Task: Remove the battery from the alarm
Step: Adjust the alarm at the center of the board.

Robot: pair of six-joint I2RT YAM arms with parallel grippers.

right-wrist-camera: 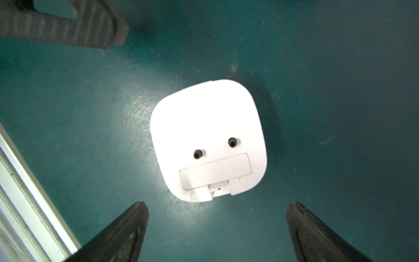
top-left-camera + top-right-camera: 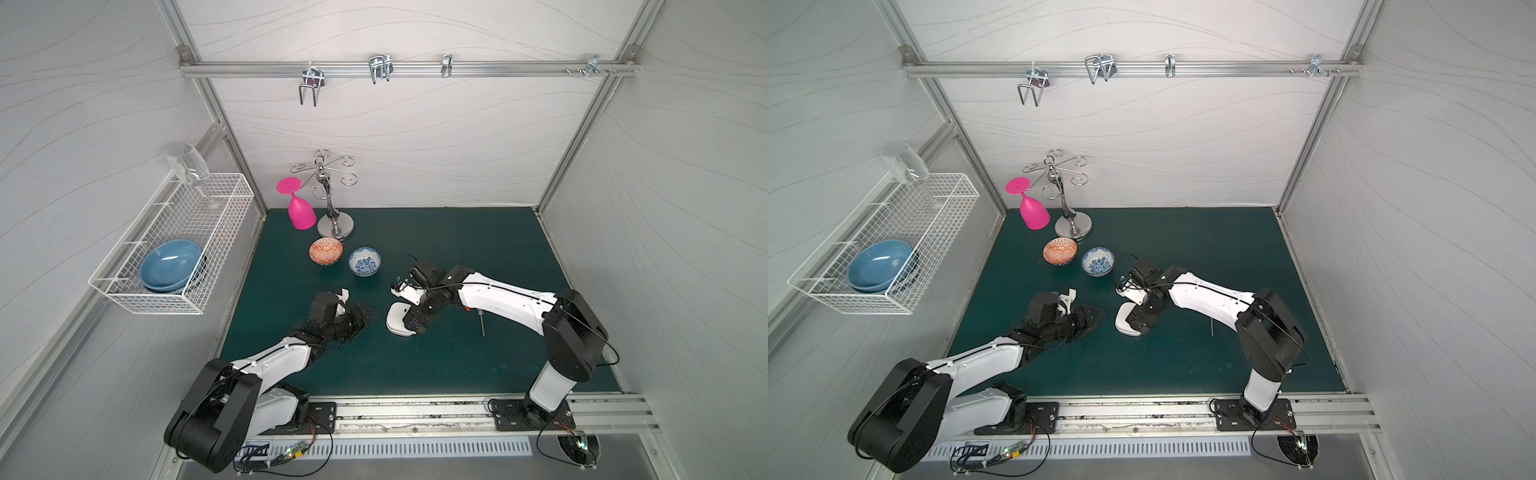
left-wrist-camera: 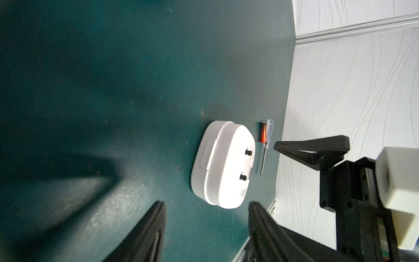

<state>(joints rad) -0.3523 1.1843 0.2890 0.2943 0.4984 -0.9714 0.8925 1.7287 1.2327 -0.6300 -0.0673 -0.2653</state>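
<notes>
The white alarm (image 2: pixel 395 320) lies face down on the green mat, its back up, with two black knobs and a closed compartment cover (image 1: pixel 215 172). The red-orange battery (image 3: pixel 263 135) lies on the mat outside the alarm, right beside the clear-handled screwdriver (image 3: pixel 267 136). My right gripper (image 1: pixel 217 204) hangs just above the alarm's right side, jaws wide open and empty. A little to the left of the alarm, my left gripper (image 3: pixel 206 203) sits low over the mat and points at the alarm, open with nothing between its fingers. In both top views the right arm hides part of the alarm (image 2: pixel 1124 323).
An orange patterned bowl (image 2: pixel 326 251) and a blue-white bowl (image 2: pixel 364 261) stand behind the grippers. Farther back are a pink glass (image 2: pixel 300 212) and a metal stand (image 2: pixel 334 226). A wire basket (image 2: pixel 216 232) with a blue bowl hangs on the left wall.
</notes>
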